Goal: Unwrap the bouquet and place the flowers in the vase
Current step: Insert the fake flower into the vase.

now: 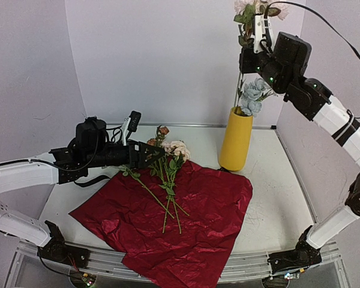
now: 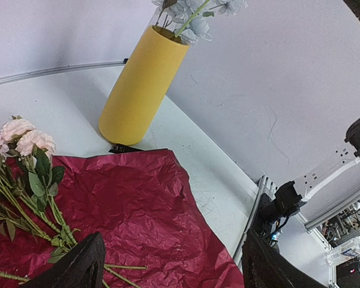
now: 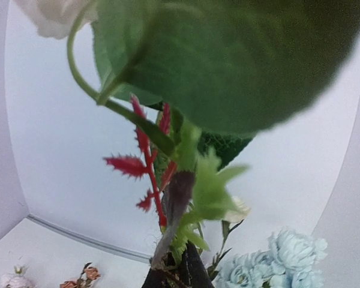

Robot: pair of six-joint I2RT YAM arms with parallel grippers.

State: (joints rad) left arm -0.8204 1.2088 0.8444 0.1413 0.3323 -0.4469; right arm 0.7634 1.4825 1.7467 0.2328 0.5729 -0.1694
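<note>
Flowers (image 1: 168, 174): one loose group lies on the opened red wrapping sheet (image 1: 198, 222), heads toward the back wall, stems pointing to the near edge. The unwrapping looks done. A second lot, the held sprig (image 1: 246, 15), is up in the air on the right side.

Right gripper (image 1: 247, 55): closed tight on the sprig's stem, high above the vase (image 1: 235, 141). Pale blue blooms (image 1: 252, 96) sit just at the vase mouth, and the thin stem beside them appears to enter it (I cannot tell how deep from any view). The wrist view shows leaves, a pale bloom and a red spiky twig (image 3: 147, 165) close to the lens.

Left gripper (image 1: 155, 157): jaws wide apart, holding nothing, hovering over the stems just below the flower heads.

Step in hand, as I judge it: seat the held sprig in the vase.
- Keep the stem upright over the mouth and lower straight.
- Release only when the sprig's stem rests in the vase.
- Avoid side pull, since the vase is tall and could tip.
- The left arm should wait well apart, then pinch stems only, not the paper.
</note>
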